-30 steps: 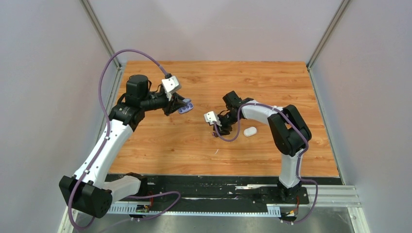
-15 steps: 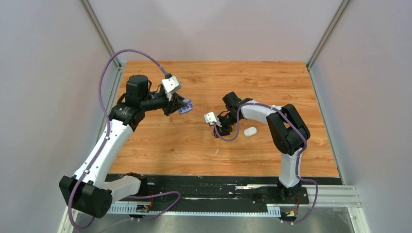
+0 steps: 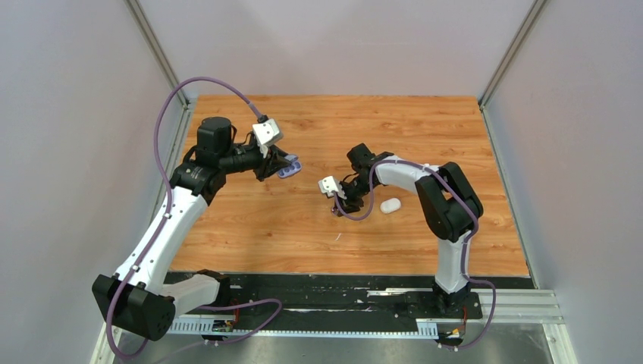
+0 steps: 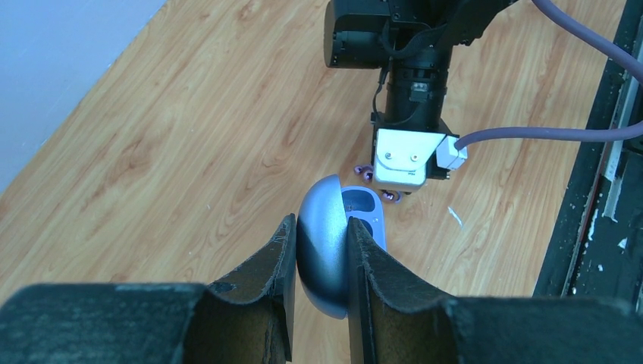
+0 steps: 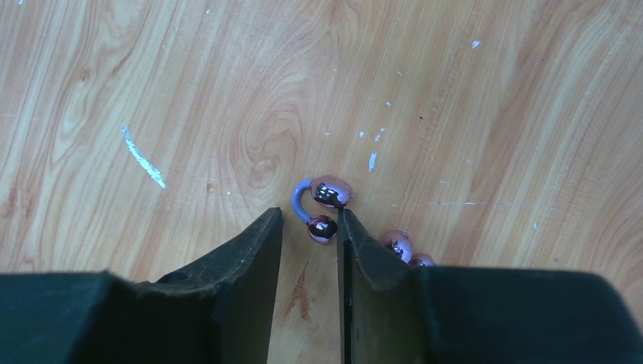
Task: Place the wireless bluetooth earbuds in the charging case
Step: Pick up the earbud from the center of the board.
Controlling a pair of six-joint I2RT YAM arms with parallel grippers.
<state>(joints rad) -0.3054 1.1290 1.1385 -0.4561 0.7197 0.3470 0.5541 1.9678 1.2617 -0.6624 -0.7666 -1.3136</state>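
The white charging case lies shut on the wooden counter and serves as the mark for everything else. Just to its left-arm side, the right claw points down at the counter with its jaws apart. They stand either side of a purple earbud, two glossy beads joined by a curved band. The lower bead sits between the fingertips, close against the right one and clear of the left. A second purple earbud lies on the counter just outside that right finger, toward the back of the counter and partly hidden by the finger. Farther from the white case on the same side, and a little deeper into the counter, the left claw is clamped on the rounded half of the open purple charging case. It holds the case above the counter, apart from both earbuds.
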